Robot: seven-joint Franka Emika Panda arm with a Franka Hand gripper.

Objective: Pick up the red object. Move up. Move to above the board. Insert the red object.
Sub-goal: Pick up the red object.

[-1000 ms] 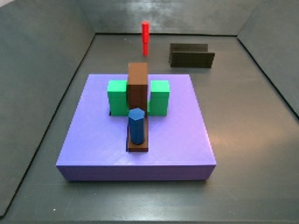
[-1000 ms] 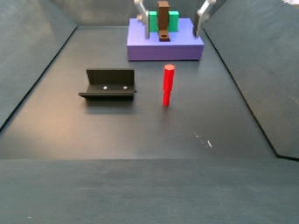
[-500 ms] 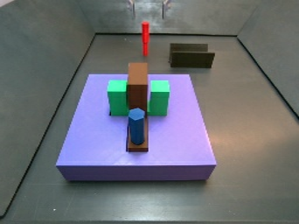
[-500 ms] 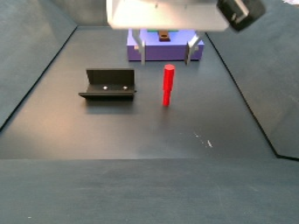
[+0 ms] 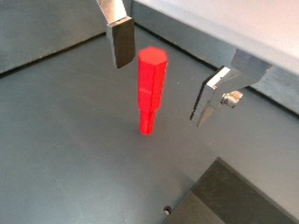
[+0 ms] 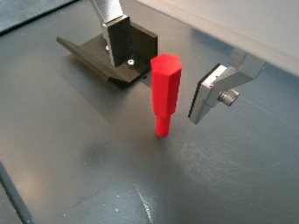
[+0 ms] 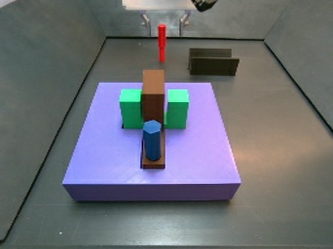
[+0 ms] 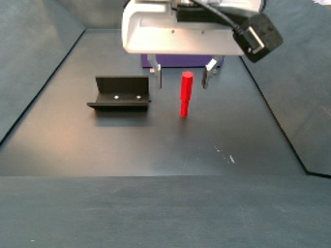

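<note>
In a wrist view my claw (image 5: pixel 167 77) is spread wide, and it holds nothing. One flat silver finger with a dark pad (image 5: pixel 119 39) is on one side of the thin, straight bright-red peg (image 5: pixel 149 90), and the other finger (image 5: pixel 212 92) is on the opposite side. Both are apart from the peg. The peg stands upright on the dark grey floor (image 5: pixel 70 131), with its long axis vertical and its top end facing the camera.

In the second wrist view, my claw (image 6: pixel 163 72) is around the upper part of the red peg (image 6: pixel 165 95) with a gap on each side. The dark L-shaped fixture (image 6: pixel 103 50) stands on the floor behind one finger (image 6: pixel 117 39).

In a side view my claw (image 7: pixel 162 17) is now visible at the top, directly over the red peg (image 7: pixel 162 42); half a second ago much less of it was inside the frame. The peg has not moved and is still vertical, at the far end of the floor. The narrow brown wooden board (image 7: pixel 154 107) sits on the big purple slab (image 7: pixel 154 146) between the green blocks (image 7: pixel 131 107), with the thick blue hexagonal peg (image 7: pixel 152 139) on its low strip.

In the other side view my claw (image 8: pixel 183 66) has come lower than before, and its fingertips now reach beside the top of the red peg (image 8: pixel 185 94). The fixture (image 8: pixel 120 94) is near the peg, to its side.
</note>
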